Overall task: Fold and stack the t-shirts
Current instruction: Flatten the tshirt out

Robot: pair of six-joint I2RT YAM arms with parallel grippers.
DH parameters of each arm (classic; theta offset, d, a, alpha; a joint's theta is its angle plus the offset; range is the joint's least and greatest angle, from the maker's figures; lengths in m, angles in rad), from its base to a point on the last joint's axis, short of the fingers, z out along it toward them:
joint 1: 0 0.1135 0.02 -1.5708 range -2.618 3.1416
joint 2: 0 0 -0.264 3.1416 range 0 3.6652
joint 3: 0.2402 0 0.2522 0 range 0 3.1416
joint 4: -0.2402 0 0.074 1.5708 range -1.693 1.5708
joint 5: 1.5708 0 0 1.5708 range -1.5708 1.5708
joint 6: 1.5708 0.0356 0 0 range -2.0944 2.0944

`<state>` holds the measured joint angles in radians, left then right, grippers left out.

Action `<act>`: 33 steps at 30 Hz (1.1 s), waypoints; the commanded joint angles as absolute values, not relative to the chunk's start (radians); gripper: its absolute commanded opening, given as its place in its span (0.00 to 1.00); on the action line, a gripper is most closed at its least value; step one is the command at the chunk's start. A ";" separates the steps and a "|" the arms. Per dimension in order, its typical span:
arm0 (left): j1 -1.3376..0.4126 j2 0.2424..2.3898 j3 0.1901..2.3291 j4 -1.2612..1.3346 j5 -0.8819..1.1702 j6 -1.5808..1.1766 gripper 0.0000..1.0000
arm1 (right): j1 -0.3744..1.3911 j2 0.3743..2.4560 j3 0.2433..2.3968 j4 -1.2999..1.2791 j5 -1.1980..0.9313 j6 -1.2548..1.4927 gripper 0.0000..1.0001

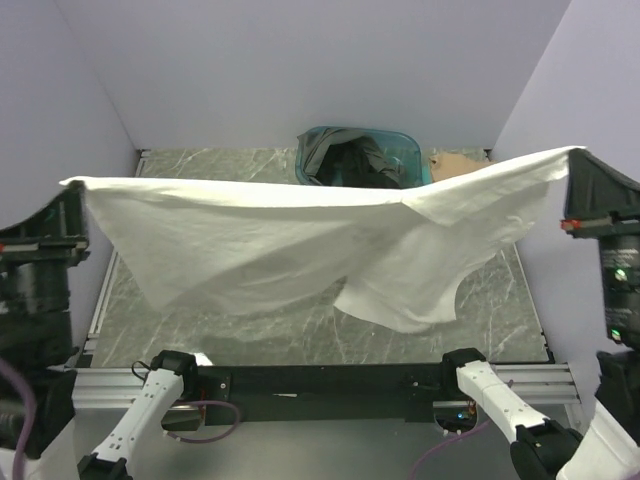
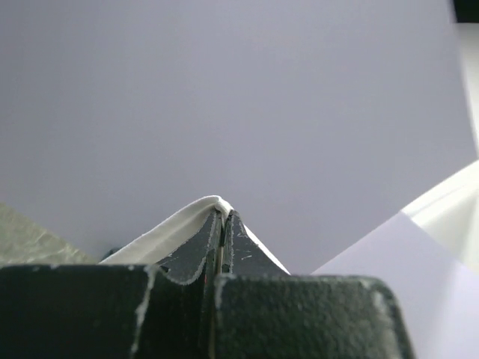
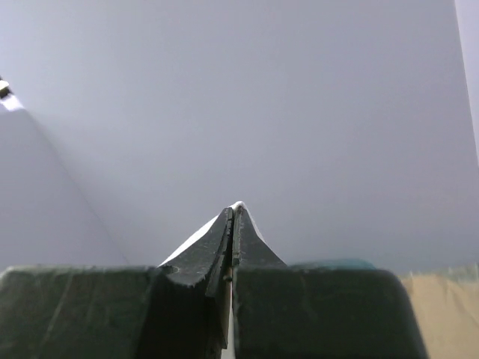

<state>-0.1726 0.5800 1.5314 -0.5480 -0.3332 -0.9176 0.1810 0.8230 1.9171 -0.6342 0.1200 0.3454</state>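
The white t-shirt (image 1: 280,240) hangs in the air, stretched wide above the tabletop (image 1: 200,330) from its left edge to its right edge, the middle sagging and one sleeve drooping low toward the near right. The left hand (image 2: 224,221) is clenched on one top corner and the right hand (image 3: 233,213) is clenched on the other, white cloth peeking past both sets of fingertips. Behind it, at the far edge, a teal basket (image 1: 415,160) holds dark t-shirts (image 1: 350,165), with a tan t-shirt (image 1: 455,160) just beside it toward the far right corner.
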 commanded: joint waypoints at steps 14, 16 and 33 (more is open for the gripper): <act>-0.172 0.610 1.896 -0.571 -0.302 -0.767 0.01 | 0.183 0.742 2.180 -0.589 -0.078 0.287 0.00; -0.173 0.620 1.901 -0.572 -0.301 -0.769 0.01 | 0.183 0.736 2.171 -0.581 -0.066 0.281 0.00; -0.172 0.667 1.217 -0.353 -0.512 -0.867 0.01 | 0.184 0.741 1.409 -0.258 0.046 0.328 0.00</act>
